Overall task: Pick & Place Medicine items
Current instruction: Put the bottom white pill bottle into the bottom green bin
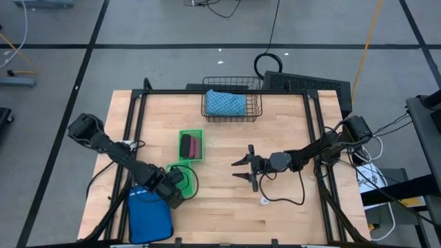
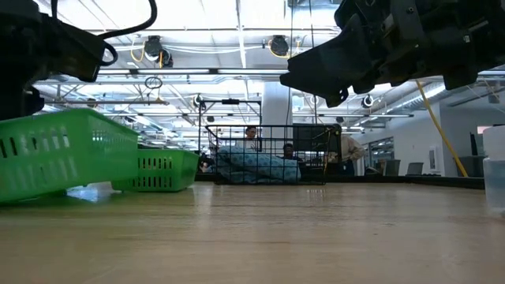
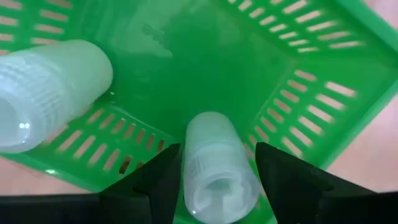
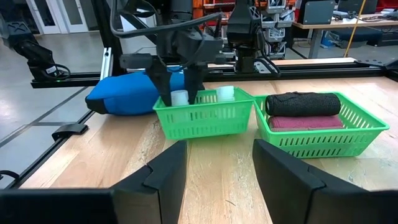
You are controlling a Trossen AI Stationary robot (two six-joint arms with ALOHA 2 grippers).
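Left gripper (image 3: 214, 180) straddles a white bottle (image 3: 214, 165) inside the green basket's (image 3: 323, 81) rim, grip seemingly loosened; right gripper (image 1: 245, 169) gapes empty over bare table (image 1: 289, 213).

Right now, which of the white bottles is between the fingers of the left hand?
The white bottle over the small green basket, between the left hand's fingers. The other bottle stands aside in that basket.

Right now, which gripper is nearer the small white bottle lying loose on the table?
Right. The right gripper hovers just up-table of the white bottle; the left gripper is over the small green basket, farther off.
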